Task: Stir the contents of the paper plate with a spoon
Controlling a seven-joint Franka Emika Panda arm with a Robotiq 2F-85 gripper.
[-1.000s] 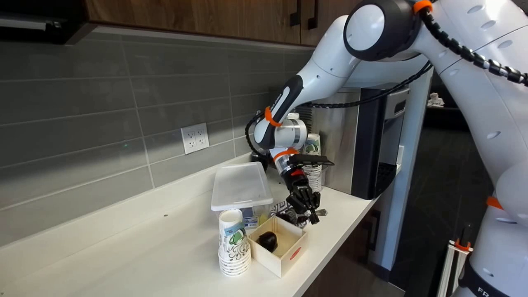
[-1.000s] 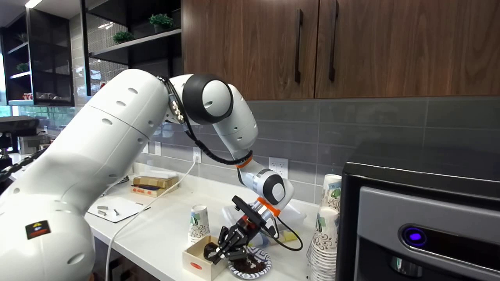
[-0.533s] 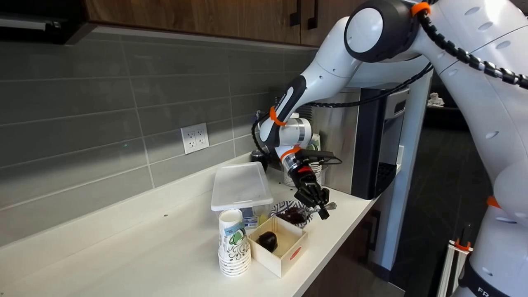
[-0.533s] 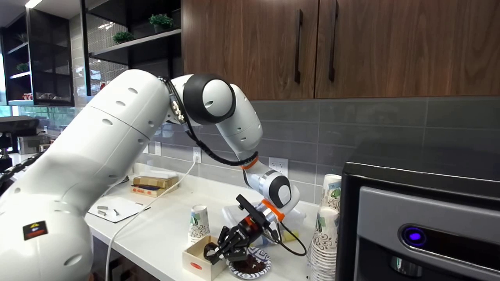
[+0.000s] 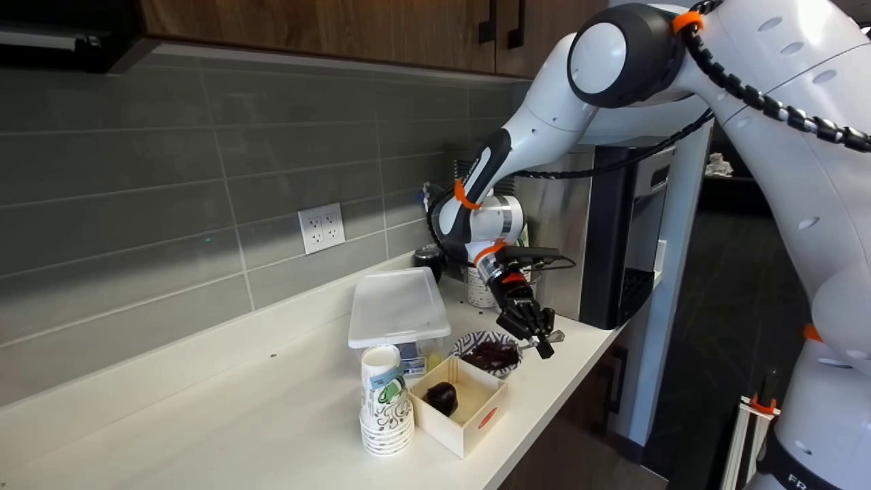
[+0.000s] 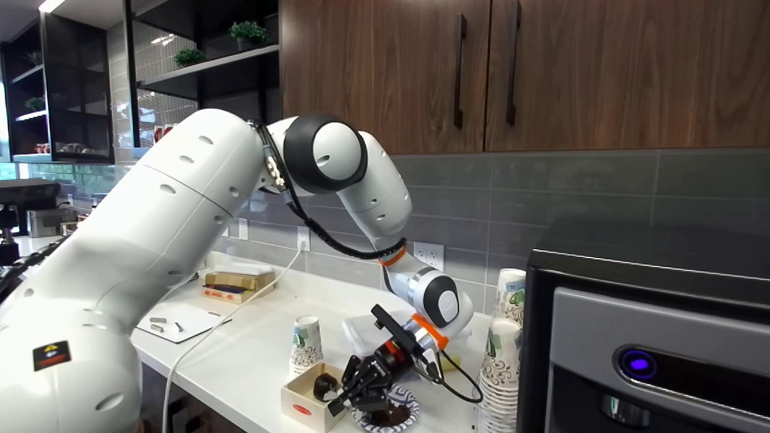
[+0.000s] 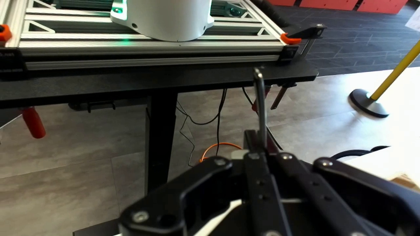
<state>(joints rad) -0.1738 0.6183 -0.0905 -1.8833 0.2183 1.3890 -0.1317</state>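
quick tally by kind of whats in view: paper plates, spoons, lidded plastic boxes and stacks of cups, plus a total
paper plate: 1
spoon: 1
lidded plastic box: 1
cup stacks: 3
total: 6

In an exterior view I have the arm arched from near left to right, bent high at the elbow with the wrist hanging low. I hold the claw tilted downward, pointing back toward the arm's base, its fingers pinched together.
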